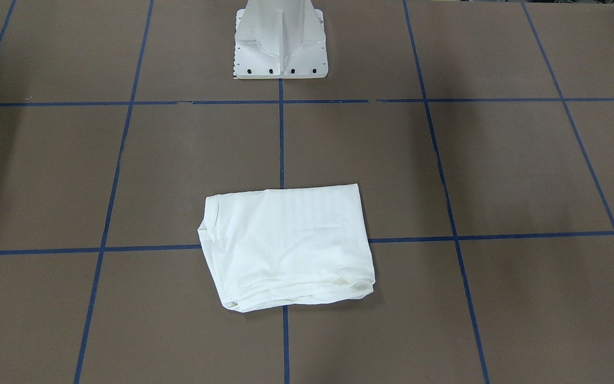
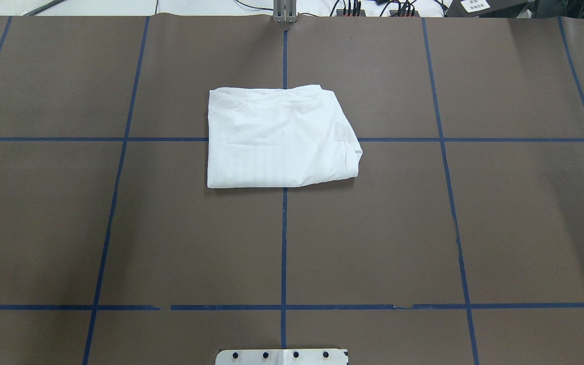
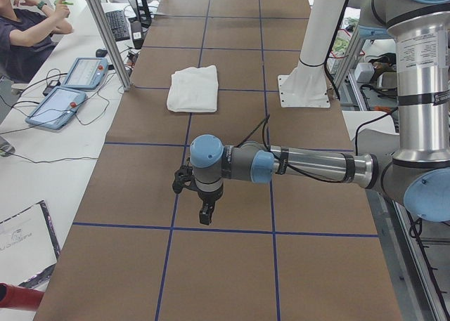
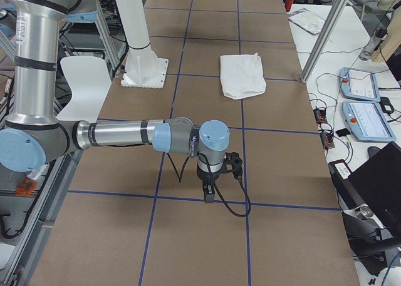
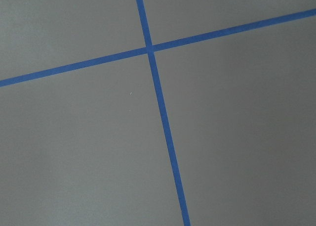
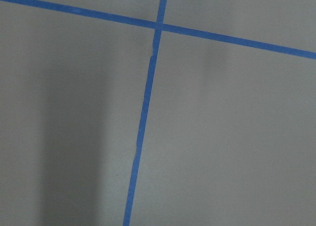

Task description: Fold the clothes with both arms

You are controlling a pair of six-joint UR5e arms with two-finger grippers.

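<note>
- Hanging over bare table (image 3: 140,251) at the robot's left end, the left gripper (image 3: 204,215) points straight down. Nothing shows in its grasp, but only a side view catches it, so I cannot tell how far its fingers stand apart.
- At the opposite end the right gripper (image 4: 208,194) hangs the same way. Nothing is visibly in it, and its opening cannot be told either.
- Both wrist cameras show only brown surface and crossings of blue tape (image 5: 163,122). No fingers and no cloth come into them.
- The left arm (image 3: 309,165) and the right arm (image 4: 119,134) reach out level from the robot's side, each well apart from the shirt (image 2: 277,139).
- The shirt lies in the middle of the table over a tape crossing, across from the white pedestal (image 1: 280,42) and well apart from it.
- It is a compact, layered, roughly rectangular stack. The edge toward the robot's left is straight, and the corner toward its right is rounded and a little bunched. No sleeve, collar or print shows.
- By my reading the folding is done or nearly so, and both arms stand clear in a resting pose.
- If another move is wanted, it would be squaring the bunched corner. That calls for the right arm to come in low and pinch only the loose layers, so the stack is not dragged.
</note>
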